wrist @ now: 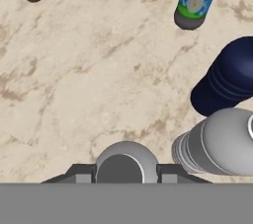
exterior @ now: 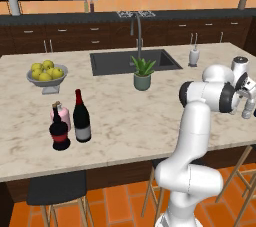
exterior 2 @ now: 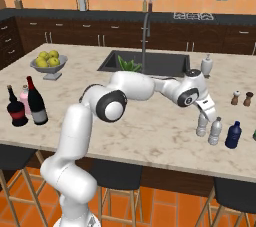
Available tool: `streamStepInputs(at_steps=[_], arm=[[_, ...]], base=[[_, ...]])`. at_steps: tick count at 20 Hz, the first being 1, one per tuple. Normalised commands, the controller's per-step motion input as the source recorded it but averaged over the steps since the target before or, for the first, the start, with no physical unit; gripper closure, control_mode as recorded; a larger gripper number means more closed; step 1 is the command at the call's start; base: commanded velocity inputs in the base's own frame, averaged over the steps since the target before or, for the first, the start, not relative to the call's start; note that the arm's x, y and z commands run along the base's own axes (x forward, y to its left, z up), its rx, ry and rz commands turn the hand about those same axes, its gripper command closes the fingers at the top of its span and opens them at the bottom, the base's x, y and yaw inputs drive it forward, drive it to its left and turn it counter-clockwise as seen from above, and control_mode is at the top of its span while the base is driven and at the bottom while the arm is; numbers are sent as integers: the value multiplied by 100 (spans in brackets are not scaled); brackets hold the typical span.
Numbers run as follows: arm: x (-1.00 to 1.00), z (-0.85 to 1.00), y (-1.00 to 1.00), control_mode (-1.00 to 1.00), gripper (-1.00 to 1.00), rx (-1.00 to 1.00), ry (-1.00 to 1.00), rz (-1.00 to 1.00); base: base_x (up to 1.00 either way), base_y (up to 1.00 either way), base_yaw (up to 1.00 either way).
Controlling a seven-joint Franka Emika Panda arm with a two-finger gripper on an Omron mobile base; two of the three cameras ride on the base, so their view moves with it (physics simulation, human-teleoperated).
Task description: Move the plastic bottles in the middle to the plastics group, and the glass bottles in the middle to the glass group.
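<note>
Clear plastic and ribbed, one small water bottle (exterior 2: 202,124) stands straight up on the pale marble surface (exterior 2: 150,126), cap at the top, long side running up and down. The pincer (exterior 2: 202,119) is pinching this bottle — in the hand view its round cap (wrist: 126,161) sits right between the two dark fingertips (wrist: 81,172). A second small clear bottle (exterior 2: 215,131) stands upright just beside it, and a dark blue bottle (exterior 2: 232,135) stands near that one. Far off at the other end of the surface, the tall slim dark wine bottle (exterior: 81,117) stands upright too, red neck up, just beside the squat dark red-labelled bottle (exterior: 59,128) and the short pink bottle (exterior: 56,115).
</note>
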Motion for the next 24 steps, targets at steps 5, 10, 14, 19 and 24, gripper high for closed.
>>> streamStepInputs(at_steps=[5,10,14,19,24], arm=[[0,-11,0,-100,100,0,5,0],[0,0,0,-100,-100,0,0,0],[0,0,-2,-100,-100,0,0,0],[-1,14,-4,-100,-100,0,0,-1],[0,39,0,-100,-100,0,0,0]], base=[[0,0,0],[0,0,0],[0,0,0],[0,0,0],[0,0,0]])
